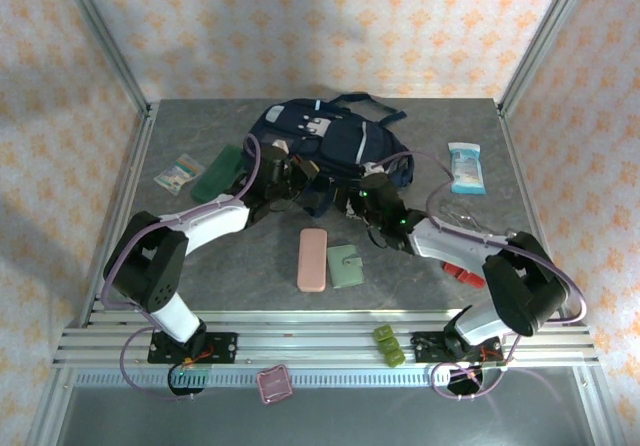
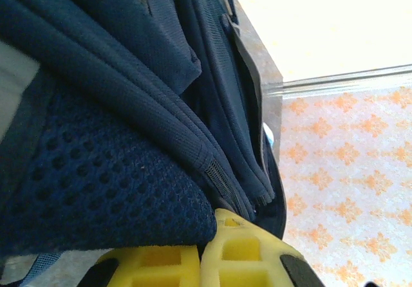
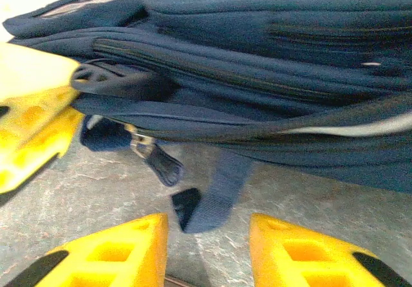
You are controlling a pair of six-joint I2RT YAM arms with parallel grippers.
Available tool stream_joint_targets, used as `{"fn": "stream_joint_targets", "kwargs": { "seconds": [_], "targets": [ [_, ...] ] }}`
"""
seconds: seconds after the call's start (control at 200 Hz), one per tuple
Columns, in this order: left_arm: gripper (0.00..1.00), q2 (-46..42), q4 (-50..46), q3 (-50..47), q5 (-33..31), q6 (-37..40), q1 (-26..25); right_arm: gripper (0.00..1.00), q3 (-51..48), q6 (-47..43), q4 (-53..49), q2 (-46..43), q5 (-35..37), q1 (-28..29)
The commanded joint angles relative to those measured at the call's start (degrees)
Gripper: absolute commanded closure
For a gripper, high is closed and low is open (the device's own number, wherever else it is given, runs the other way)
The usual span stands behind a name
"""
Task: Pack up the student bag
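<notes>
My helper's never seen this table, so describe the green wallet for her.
Find the big navy student bag at the back of the table. In front of it, two flat things lie side by side. The green wallet is the right one, squarish, beside a longer pink case.

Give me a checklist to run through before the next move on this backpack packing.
1. Left gripper jaws shut at the navy-blue fabric backpack: ok.
2. Fabric actually pinched by them: cannot tell.
3. Right gripper jaws open, dark strap end between them: ok.
4. Backpack compartment unzipped: cannot tell.
5. Pink oblong case and green wallet lying free on the grey table: ok.
</notes>
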Motion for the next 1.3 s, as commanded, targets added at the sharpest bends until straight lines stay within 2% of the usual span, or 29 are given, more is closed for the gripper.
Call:
{"fn": "stream_joint_targets", "kwargs": {
  "seconds": [0.0,0.225,0.491,0.586,0.641,0.701,0.806,0.956,1.156,1.296],
  "targets": [
    [1.00,-1.45,5.25,4.34,2.82,-0.55,-1.66,0.60,3.41,-1.26,3.78,2.42,-0.13,0.17],
    [1.00,-1.61,4.51,6.14,2.77,-0.49,-2.70,0.54,8.66,-1.75,2.71,6.42,6.72,0.17],
    [1.00,-2.13,4.30,6.72,2.88,-0.40,-2.68,0.56,11.47,-1.03,0.63,9.98,14.46,-1.21],
    [1.00,-2.34,4.23,6.92,2.86,-0.20,-2.75,0.64,11.77,-2.62,1.15,10.93,15.18,-1.50],
    [1.00,-2.39,4.06,7.14,2.86,-0.09,-2.69,0.76,12.36,-3.23,0.74,11.52,16.35,-1.50],
    [1.00,-2.34,4.03,7.42,2.91,-0.02,-2.70,0.81,13.30,-3.85,0.10,12.22,17.50,-1.59],
    [1.00,-2.39,3.78,7.49,2.46,0.24,-2.71,0.99,14.47,-3.32,-1.28,12.46,18.69,-1.59],
    [1.00,-2.71,2.44,6.69,0.87,1.95,-2.50,1.00,12.51,-0.77,-3.80,10.23,16.73,-2.55],
    [1.00,-3.27,1.43,2.75,-0.57,3.93,-0.91,1.00,3.68,1.11,-6.59,3.17,8.00,-6.30],
    [1.00,-3.50,1.05,0.13,-1.07,5.57,0.25,1.00,-1.80,0.78,-9.28,0.25,6.07,-8.97]
  ]
}}
